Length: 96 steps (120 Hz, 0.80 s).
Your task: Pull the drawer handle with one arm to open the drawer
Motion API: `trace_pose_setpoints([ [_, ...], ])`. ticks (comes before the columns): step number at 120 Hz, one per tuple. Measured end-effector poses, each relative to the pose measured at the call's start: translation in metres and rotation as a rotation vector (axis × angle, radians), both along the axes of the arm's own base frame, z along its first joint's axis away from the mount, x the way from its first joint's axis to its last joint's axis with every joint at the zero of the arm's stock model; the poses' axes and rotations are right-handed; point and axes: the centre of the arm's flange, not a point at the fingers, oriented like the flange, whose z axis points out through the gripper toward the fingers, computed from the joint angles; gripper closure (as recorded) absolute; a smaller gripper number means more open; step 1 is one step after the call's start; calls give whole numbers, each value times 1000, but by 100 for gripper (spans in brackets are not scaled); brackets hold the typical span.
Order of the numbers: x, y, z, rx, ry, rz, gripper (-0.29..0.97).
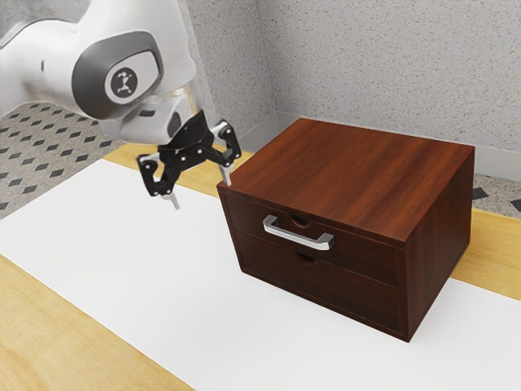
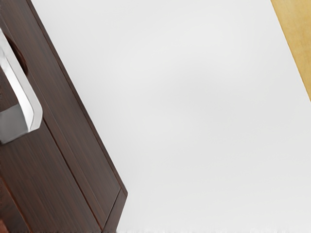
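Nearby, drawer handle (image 1: 299,233) apart from gripper (image 1: 201,193)

Arm (image 1: 49,49): white, enters from the exterior view's upper left and reaches toward its right. Wrist (image 1: 122,81): grey housing with a round logo plate facing the camera; the last link bends down below it. Gripper (image 1: 200,189): black, held in the air at a tilt, pointing down and toward the exterior view's right. Fingers (image 1: 227,173): spread wide and empty, with silver tips. One tip sits lower, toward the exterior view's left; the other sits higher, toward its right.
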Motion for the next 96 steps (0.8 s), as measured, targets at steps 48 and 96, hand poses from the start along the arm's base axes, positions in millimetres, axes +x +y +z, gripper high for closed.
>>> trace_pose_setpoints([
  [48,3,5,0,0,-21,5,13],
  [96,10,-13,-10,-3,-7,-24,15],
])
